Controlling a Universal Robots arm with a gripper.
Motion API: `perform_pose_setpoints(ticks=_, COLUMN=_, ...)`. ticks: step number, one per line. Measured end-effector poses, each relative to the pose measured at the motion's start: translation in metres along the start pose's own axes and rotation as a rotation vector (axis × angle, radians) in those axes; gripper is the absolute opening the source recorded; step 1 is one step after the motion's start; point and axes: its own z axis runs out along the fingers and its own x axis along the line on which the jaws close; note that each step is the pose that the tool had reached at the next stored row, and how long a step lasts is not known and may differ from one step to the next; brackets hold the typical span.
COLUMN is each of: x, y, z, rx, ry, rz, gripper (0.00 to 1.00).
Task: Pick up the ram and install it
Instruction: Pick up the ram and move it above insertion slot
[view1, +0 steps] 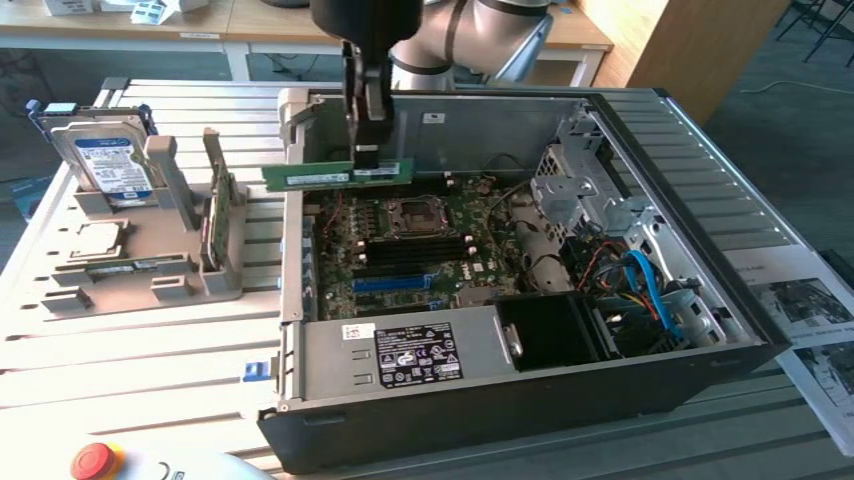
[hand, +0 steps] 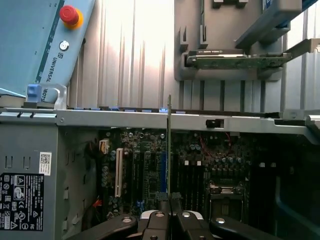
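Note:
The ram is a long thin green stick with a white sticker, held level in the air above the far part of the open computer case. My gripper comes down from above and is shut on the ram near its end toward the exterior view's right. In the wrist view the ram shows edge-on, rising from between my shut gripper, with the motherboard and its dark memory slots beneath. The motherboard lies under the ram in the exterior view.
A grey parts holder on the exterior view's left carries a silver hard drive with a blue-white label and a card standing on edge. A grey power supply fills the case's near side. A red stop button sits near the front.

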Motion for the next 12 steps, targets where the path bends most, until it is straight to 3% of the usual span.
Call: perform_pose_setpoints(ticks=12, x=0.001, y=-0.0547, z=0.0048, rx=0.0000, ry=-0.0001, rz=0.000, gripper=0.12)
